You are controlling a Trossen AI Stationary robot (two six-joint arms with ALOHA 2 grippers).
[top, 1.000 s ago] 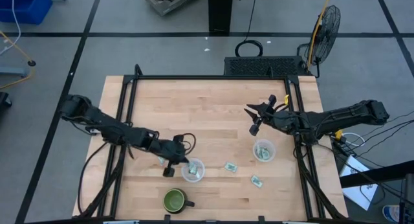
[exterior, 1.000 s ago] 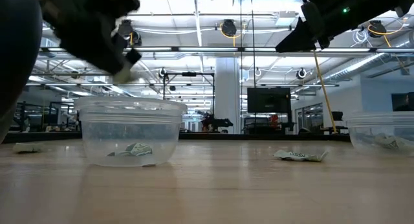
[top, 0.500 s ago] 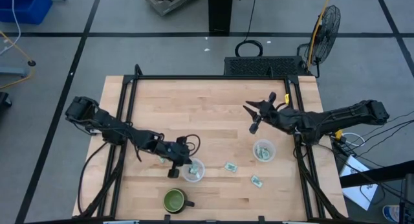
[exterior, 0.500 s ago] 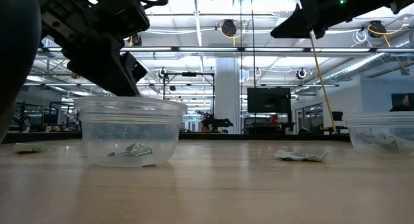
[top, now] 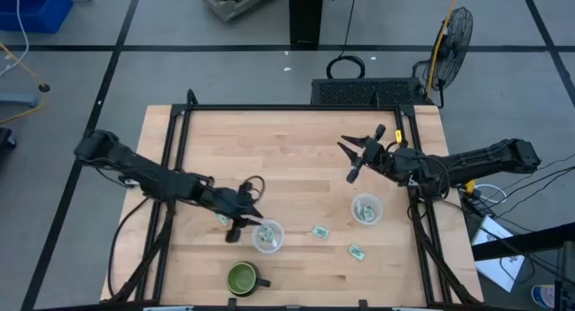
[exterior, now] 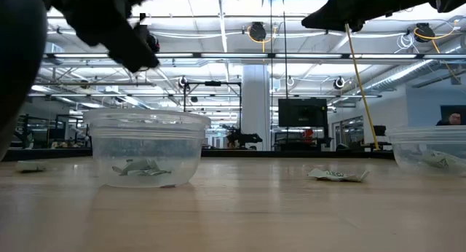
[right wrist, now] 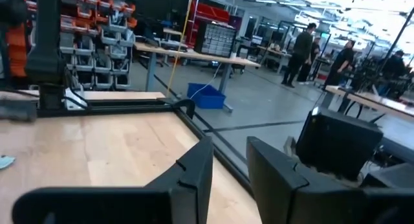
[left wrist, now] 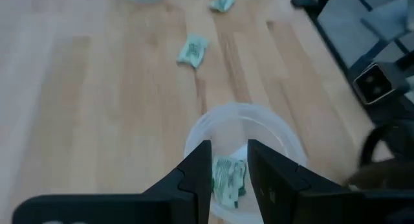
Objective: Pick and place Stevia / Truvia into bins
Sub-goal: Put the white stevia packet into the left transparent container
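Nearest the front edge of the bench (top: 296,136), beside the dark green mug (top: 242,278), your left tool (top: 241,223) hovers just above the rim of the left bin (top: 268,236), its fingers slightly apart with nothing held between them; through that gap, in the left wrist view, you see a packet (left wrist: 226,178) lying flat on the bin's floor, directly below the tool. One more packet (top: 222,220) lies on the wood just beside your left tool, on the side away from the bin, partly hidden by the arm. Moving right, two loose packets sit between the bins: one (top: 319,230) about midway, the other (top: 356,251) closer to the front edge and nearer the right bin (top: 366,208), which already holds some packets. Treat each of these as thin, light, crumply paper with loose grains inside; it will likely slide on the smooth wood and fold under a pinch, so come straight down and close across the short width at the middle, or on a raised crease where one shows. Farther back, your right tool (top: 357,153) is lifted well above the bench, behind its bin and well apart from every loose packet, its fingers parted and empty.
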